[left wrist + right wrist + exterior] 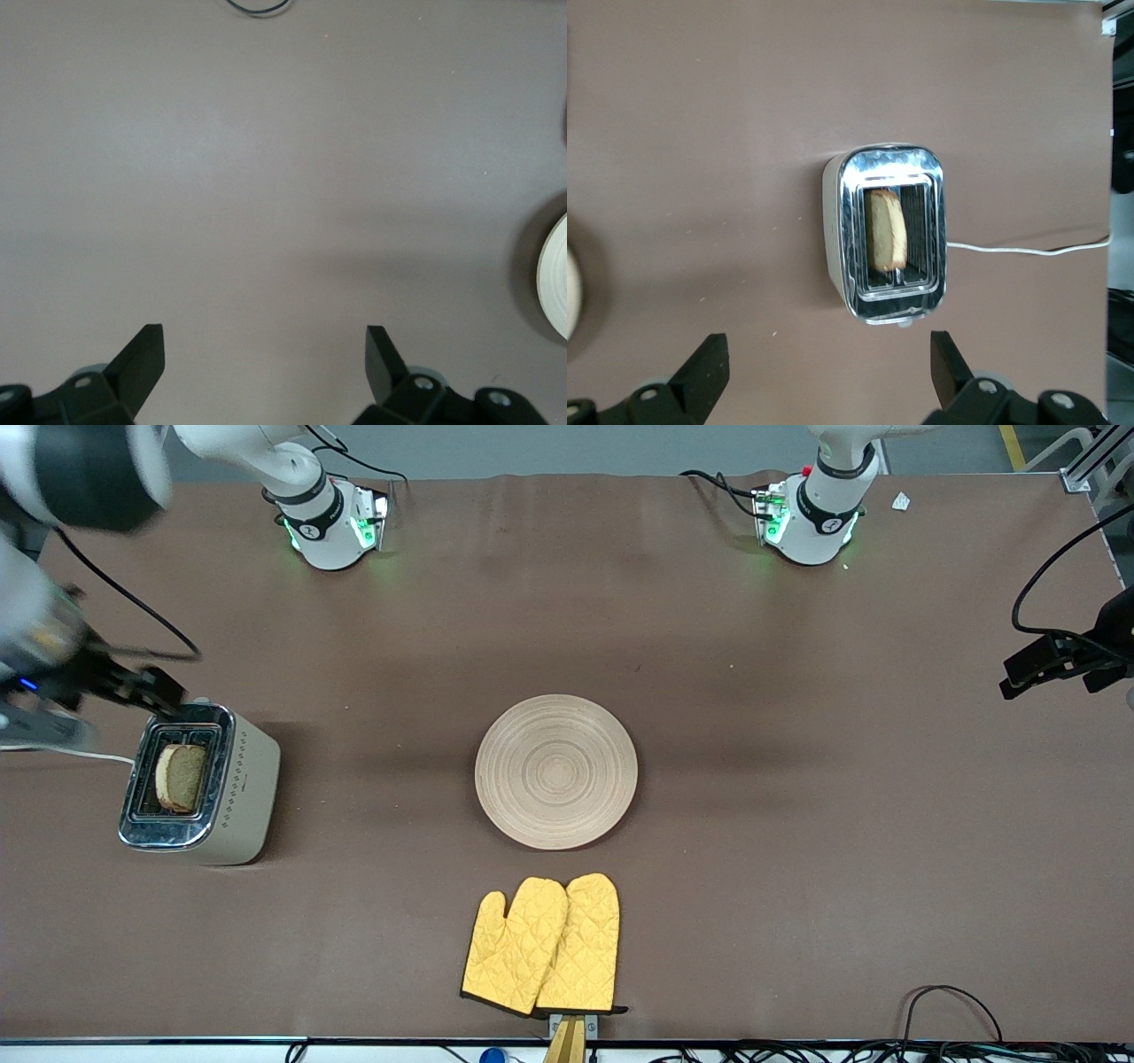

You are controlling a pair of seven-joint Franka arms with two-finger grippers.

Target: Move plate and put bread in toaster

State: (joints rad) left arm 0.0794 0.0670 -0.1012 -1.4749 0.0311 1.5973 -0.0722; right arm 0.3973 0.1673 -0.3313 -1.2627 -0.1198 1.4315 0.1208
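Observation:
The cream toaster (pixel 232 788) stands at the right arm's end of the table. The brown bread slice (pixel 182 777) stands upright in one of its slots. The right wrist view looks down on the toaster (pixel 890 235) and the bread (pixel 886 230). My right gripper (pixel 146 689) is open and empty, up in the air over the table just beside the toaster; its fingertips (pixel 709 354) are wide apart. The light-wood plate (pixel 555 771) lies empty mid-table. My left gripper (pixel 1045 662) is open and empty over bare table at the left arm's end, with the plate's rim (pixel 554 276) at the view's edge.
A pair of yellow oven mitts (pixel 542 945) lies nearer to the front camera than the plate. The toaster's white cord (pixel 1028 250) runs off toward the table's end. Cables lie along the front edge (pixel 948 1001).

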